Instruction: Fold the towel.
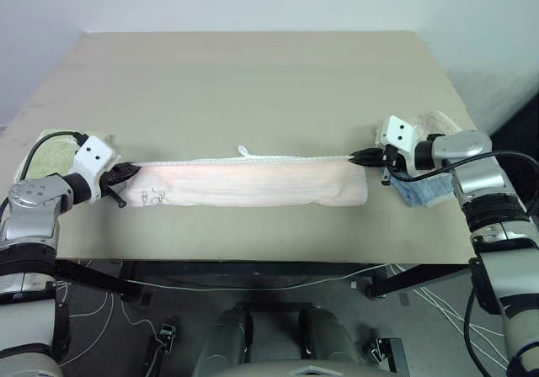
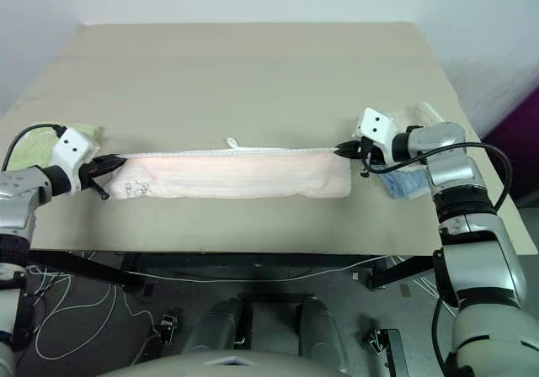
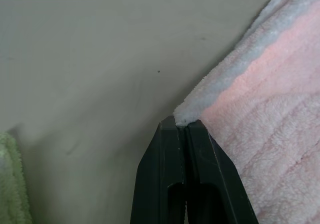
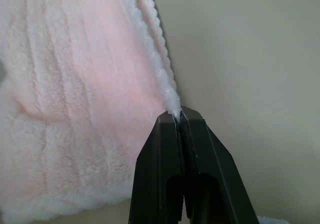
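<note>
towel (image 1: 253, 183): pale pink, folded into a long narrow band, lying flat across the table's near half

Runs left-right, parallel to the near edge and a bit back from it. White trimmed edge along the far long side, small white loop tag sticking out near the middle of that edge. Faint bluish print at the left end. Both far corners pulled out to points; right end rounded, slightly bulkier.

I see soft, even light from overhead on the desk (image 1: 253, 82), with no glare and only faint shadows under the towel (image 1: 253, 183). My head views are slightly hazy; the space below the desk is dim. Both wrist views look sharp on the terry pile.
</note>
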`<action>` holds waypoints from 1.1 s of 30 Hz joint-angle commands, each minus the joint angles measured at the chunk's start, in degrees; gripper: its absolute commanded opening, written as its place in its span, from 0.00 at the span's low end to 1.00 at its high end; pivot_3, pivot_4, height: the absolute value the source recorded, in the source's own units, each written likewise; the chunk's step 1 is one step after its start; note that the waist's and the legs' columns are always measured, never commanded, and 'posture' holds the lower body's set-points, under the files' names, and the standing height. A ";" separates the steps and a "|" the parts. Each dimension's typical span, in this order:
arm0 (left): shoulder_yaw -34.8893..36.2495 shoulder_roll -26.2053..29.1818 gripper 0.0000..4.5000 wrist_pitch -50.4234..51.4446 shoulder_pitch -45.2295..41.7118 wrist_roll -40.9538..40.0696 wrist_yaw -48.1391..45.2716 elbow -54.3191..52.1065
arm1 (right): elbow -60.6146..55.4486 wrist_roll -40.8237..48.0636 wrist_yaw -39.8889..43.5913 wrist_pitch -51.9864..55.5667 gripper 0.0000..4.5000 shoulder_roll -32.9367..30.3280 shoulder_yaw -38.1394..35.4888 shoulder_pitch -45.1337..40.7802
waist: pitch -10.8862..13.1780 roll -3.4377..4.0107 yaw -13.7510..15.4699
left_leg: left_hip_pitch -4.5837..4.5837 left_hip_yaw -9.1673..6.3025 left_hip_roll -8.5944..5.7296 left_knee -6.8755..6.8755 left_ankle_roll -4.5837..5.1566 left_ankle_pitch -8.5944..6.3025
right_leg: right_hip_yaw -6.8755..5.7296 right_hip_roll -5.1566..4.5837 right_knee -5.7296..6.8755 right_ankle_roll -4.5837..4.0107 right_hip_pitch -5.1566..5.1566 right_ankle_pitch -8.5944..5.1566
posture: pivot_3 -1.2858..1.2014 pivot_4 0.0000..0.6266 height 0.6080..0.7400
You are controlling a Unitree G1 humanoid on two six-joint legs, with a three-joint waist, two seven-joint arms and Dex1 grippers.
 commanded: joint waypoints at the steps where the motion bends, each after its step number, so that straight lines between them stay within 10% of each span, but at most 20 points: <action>1: 0.47 0.28 0.00 -1.76 -1.56 0.87 1.44 2.12 | 1.23 -0.51 0.00 -1.30 0.01 -0.19 -1.12 -1.69 | 0.00 0.00 0.00 | 0.00 -0.01 0.00 0.00 0.00 0.00 | 0.00 0.01 0.01 0.00 0.00 0.00 | 0.52 0.24 1.00; 6: 0.89 -0.34 0.16 -0.66 -2.08 -0.01 1.76 3.36 | 1.21 -0.11 0.29 -0.01 0.23 0.29 -1.89 -1.55 | 0.00 0.00 -0.05 | 0.00 -0.01 0.00 0.01 0.00 0.00 | 0.00 0.01 0.04 0.00 -0.01 0.00 | 0.52 0.24 1.00; 16: 4.02 -0.90 0.93 1.86 -2.40 -2.13 5.39 3.09 | -3.71 1.14 -2.76 1.17 0.99 -1.67 -5.80 0.17 | 0.00 0.00 -0.01 | 0.00 -0.01 0.00 0.02 0.00 0.00 | 0.00 0.00 0.06 0.00 -0.03 0.00 | 0.52 0.24 1.00; 25: 13.37 -1.99 0.99 9.21 4.43 -10.74 9.40 -8.38 | -32.97 13.52 -11.73 21.67 1.00 -4.18 -19.45 14.74 | -0.01 -0.01 0.23 | -0.02 -0.07 0.01 0.04 0.00 0.00 | 0.02 -0.09 0.08 0.00 -0.02 0.00 | 0.52 0.24 1.00; 33: 14.35 -3.78 0.99 10.70 11.80 -15.70 5.97 -25.90 | -65.68 53.77 -30.20 65.25 1.00 3.81 -35.73 34.66 | -0.06 -0.05 0.29 | -0.01 -0.19 0.03 0.01 0.00 -0.01 | 0.05 -0.15 0.03 -0.01 0.10 -0.01 | 0.52 0.24 1.00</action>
